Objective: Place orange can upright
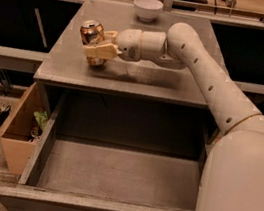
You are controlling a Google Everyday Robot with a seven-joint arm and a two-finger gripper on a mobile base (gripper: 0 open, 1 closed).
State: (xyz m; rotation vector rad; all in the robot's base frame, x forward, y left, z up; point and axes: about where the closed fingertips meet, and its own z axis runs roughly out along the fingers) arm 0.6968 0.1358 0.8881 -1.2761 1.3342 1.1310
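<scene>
Cardboard box (17, 125): on the floor at the left, beside the open drawer; something green lies inside it, too small to tell what.
Orange can (91, 33): over the left part of the table, about midway between its near and far edges. It stands close to upright, its shiny silver end facing up and leaning a little to the left. Its lower end is right at the tabletop; I cannot tell whether it touches.
Gripper (96, 42): at the left part of the table, reaching in from the right, clamped around the middle of the can, with one tan finger (102, 50) across the near side and the other on the far side.
Table (147, 77): grey flat top, with a shadow under the can and gripper.
Bowl (147, 8): white, upright, at the far edge of the table, well apart from the can.
Drawer (119, 176): pulled out toward the near side below the tabletop, its grey floor showing.
Arm (204, 72): white, stretching from the near right across the table to the gripper.
</scene>
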